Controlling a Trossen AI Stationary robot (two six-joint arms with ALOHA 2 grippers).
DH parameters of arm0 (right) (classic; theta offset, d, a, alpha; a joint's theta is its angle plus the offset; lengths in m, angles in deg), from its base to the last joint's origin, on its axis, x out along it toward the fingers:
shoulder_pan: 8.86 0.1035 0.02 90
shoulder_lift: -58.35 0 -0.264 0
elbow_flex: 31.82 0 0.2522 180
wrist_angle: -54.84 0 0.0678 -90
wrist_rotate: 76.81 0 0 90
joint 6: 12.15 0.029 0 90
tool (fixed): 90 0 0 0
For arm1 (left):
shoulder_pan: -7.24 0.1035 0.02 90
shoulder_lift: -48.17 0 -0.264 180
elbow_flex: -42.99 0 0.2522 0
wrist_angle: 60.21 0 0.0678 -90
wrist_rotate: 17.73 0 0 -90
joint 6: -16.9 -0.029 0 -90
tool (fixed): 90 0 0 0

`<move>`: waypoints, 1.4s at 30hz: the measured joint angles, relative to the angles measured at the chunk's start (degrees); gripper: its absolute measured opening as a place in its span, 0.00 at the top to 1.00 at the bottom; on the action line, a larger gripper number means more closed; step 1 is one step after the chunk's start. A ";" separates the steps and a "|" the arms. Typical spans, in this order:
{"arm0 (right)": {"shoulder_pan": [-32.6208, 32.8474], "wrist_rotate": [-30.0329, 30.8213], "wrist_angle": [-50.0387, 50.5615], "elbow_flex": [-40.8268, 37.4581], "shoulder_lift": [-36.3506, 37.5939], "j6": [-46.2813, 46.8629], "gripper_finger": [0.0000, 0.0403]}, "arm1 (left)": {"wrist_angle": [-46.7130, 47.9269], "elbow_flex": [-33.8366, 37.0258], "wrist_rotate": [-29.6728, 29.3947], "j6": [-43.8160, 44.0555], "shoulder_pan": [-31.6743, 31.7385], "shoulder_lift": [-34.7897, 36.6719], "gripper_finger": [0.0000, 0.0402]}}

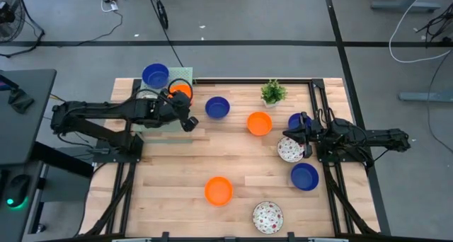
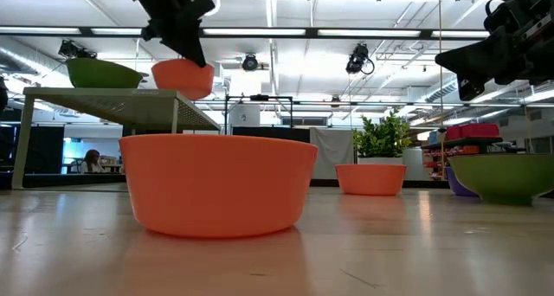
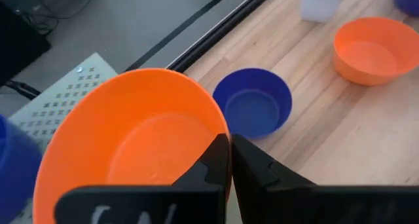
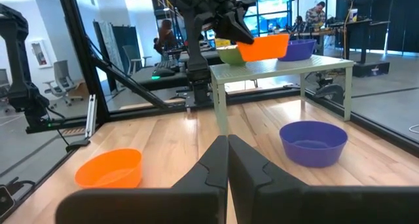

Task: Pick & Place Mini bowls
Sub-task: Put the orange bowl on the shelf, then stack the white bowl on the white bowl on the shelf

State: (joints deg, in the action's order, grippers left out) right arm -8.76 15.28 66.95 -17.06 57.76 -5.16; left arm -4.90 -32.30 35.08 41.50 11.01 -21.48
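High view shows the left gripper near the table's far left corner, beside a small raised perforated shelf; its jaws are pinched nearly together on the rim of an orange bowl, which the low view shows lifted just above the shelf top and tilted a little, mouth upward; a dark blue bowl sits on the shelf's outer end, close to the table's far edge; the right gripper waits by the right side rail with its fingers closed and empty, a speckled white bowl just beside it; on the wood lie another blue bowl, a second orange bowl near a potted plant, a blue bowl at the right rail, an orange bowl and a speckled bowl toward the near edge; all stand upright, and, being round, none has a long axis; the widest bare stretch of wood is the table's middle and its near left part.
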 joint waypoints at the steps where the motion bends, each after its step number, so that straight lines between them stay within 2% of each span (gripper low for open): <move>1: -0.01 0.02 0.00 0.00 0.00 0.00 0.97 | -0.93 0.43 0.39 -0.89 0.58 0.00 0.96; 11: -0.02 0.01 0.00 0.00 -0.01 0.00 0.97 | -2.41 1.95 5.76 -2.73 6.86 -0.07 0.95; 30: 0.00 0.00 0.00 0.00 -0.01 0.00 0.97 | 0.65 1.95 5.98 0.56 9.94 -0.09 0.93; 42: -0.01 0.02 0.00 0.00 -0.01 0.00 0.97 | 0.74 1.95 2.84 2.98 9.94 -0.09 0.66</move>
State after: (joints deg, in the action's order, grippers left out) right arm -8.77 15.30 66.95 -17.06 57.75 -5.16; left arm -4.17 -30.35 37.92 44.49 20.95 -21.57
